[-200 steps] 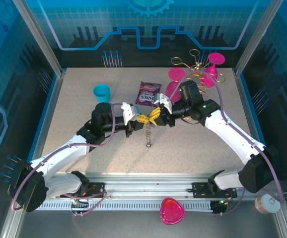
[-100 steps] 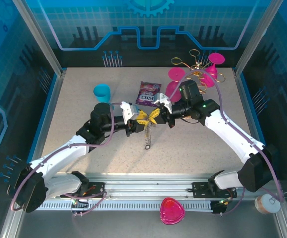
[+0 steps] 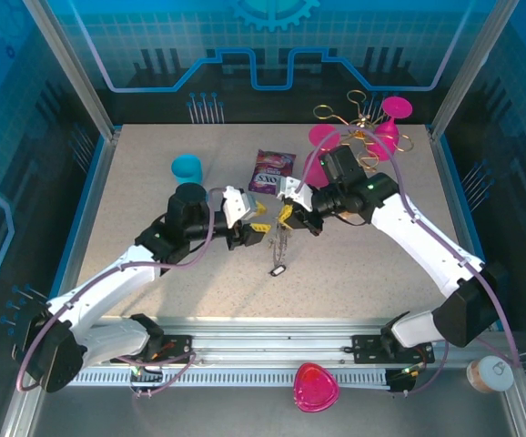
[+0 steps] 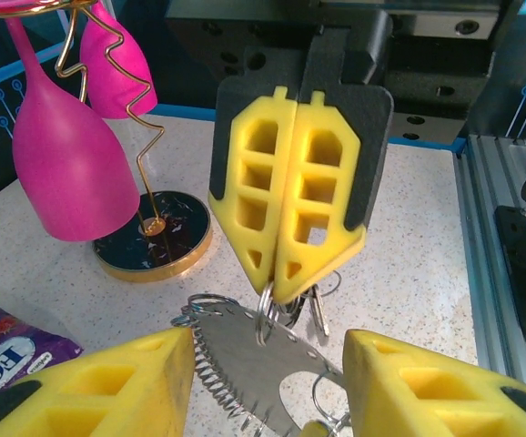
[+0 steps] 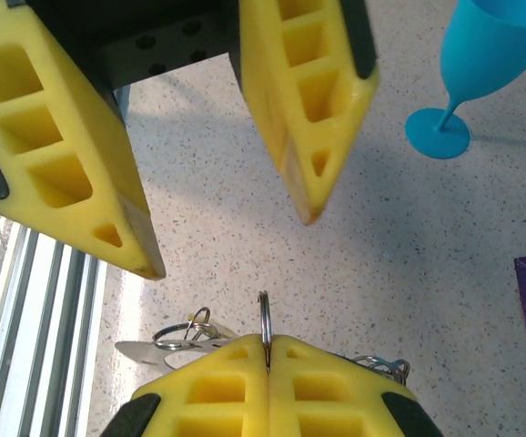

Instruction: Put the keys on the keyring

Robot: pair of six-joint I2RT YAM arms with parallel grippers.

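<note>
My right gripper (image 3: 292, 215) is shut on a thin silver ring (image 5: 264, 316) of the keyring (image 3: 281, 244). From that ring hang a flat holed metal strip (image 4: 245, 360) with a coiled spring (image 4: 197, 364) and more small rings. The small keys (image 4: 318, 309) dangle just behind the right gripper's fingers (image 4: 290, 200). A dark tab (image 3: 278, 270) of the bunch hangs above the table. My left gripper (image 3: 252, 228) is open just left of it. Its fingers (image 4: 90, 382) stand on either side of the strip without touching it.
Pink goblets (image 3: 322, 138) hang on a gold wire rack (image 3: 365, 127) at the back right, and its round base (image 4: 154, 238) is close behind the grippers. A blue goblet (image 3: 187, 168) stands back left. A purple sweet packet (image 3: 272, 170) lies behind the grippers.
The left gripper has opened and let go of the bunch, backing slightly left. The right gripper has closed on the ring, and the bunch now hangs from it alone.
</note>
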